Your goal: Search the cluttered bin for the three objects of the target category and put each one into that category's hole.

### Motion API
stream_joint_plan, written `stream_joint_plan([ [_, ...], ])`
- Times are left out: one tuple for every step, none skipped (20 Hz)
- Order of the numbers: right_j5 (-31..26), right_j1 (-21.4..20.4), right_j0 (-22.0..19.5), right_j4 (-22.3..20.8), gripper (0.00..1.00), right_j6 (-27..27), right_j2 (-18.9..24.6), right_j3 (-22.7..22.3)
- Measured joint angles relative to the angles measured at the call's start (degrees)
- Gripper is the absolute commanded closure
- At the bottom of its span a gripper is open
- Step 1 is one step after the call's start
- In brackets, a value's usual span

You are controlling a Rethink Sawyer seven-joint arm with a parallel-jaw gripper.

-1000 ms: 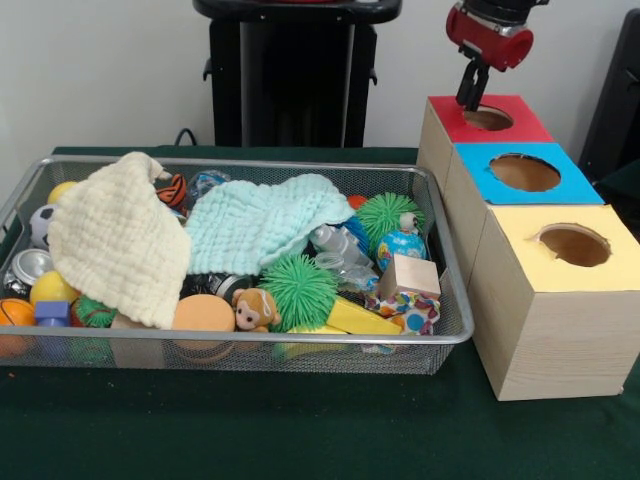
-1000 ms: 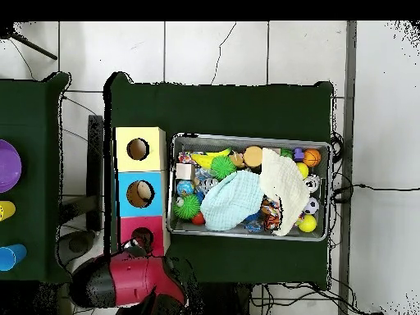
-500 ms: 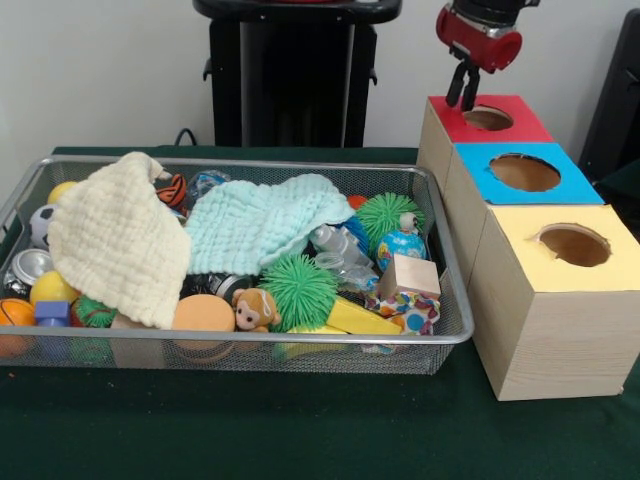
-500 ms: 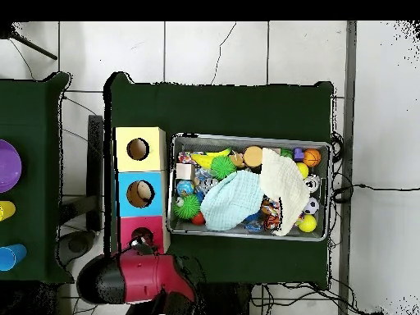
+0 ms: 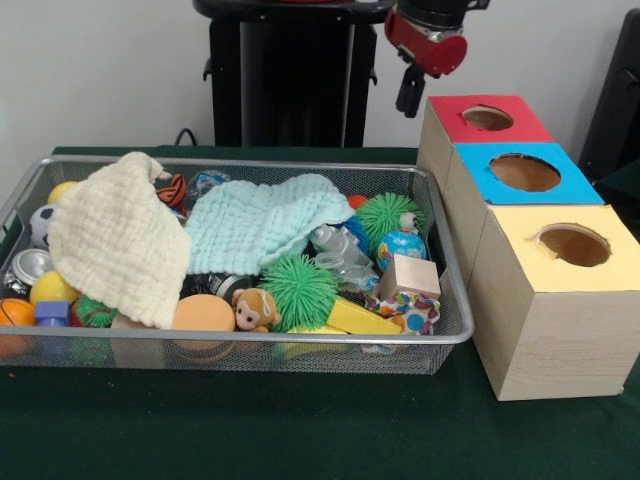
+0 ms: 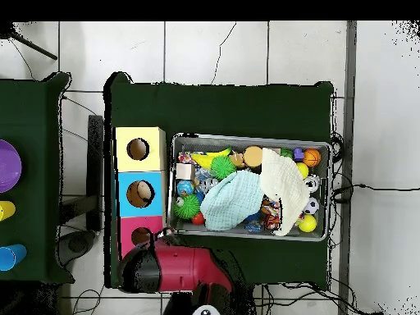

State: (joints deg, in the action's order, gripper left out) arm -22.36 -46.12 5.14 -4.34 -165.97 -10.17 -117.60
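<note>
Three wooden boxes stand in a row beside the wire mesh bin [image 5: 452, 330]: a red-topped box [image 5: 455, 132], a blue-topped box [image 5: 480, 180] and a yellow-topped box [image 5: 540, 320], one round hole in each lid. The bin holds two cloths, a cream cloth [image 5: 115, 238] and a mint cloth [image 5: 255, 222], plus two green spiky balls [image 5: 298, 288], a small globe [image 5: 401, 246], a wooden block [image 5: 410, 276] and a plush monkey [image 5: 256, 307].

The red and black arm [image 6: 176, 269] hangs the gripper [image 5: 409, 96] at nine o'clock from the red-topped box's hole [image 5: 488, 118], above the table beyond the bin's far right corner. Its fingers look close together with nothing between them, though I cannot tell for certain.
</note>
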Motion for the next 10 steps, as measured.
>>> stream_joint_plan([
  [0.0, 0.0, -0.8, -0.4, 1.00, 0.0, 0.3, 0.0],
  [0.0, -0.1, -1.6, -0.9, 1.00, 0.0, 0.7, 0.0],
  [0.0, 0.0, -2.9, -1.5, 1.00, 0.0, 1.3, 0.0],
  [0.0, 0.0, -4.3, -2.2, 1.00, 0.0, 2.0, 0.0],
  [-0.1, 0.0, -5.6, -2.9, 1.00, 0.0, 2.6, 0.0],
  [-0.1, 0.0, -6.8, -3.5, 1.00, 0.0, 3.1, 0.0],
  [-0.3, 0.1, -8.4, -4.4, 1.00, 0.0, 4.0, 0.1],
  [-0.4, 0.3, -9.5, -5.2, 1.00, 0.0, 4.6, 0.3],
  [-0.5, 0.4, -10.3, -5.7, 1.00, 0.0, 5.0, 0.5],
  [-0.6, 0.6, -11.0, -6.3, 1.00, 0.0, 5.5, 0.7],
])
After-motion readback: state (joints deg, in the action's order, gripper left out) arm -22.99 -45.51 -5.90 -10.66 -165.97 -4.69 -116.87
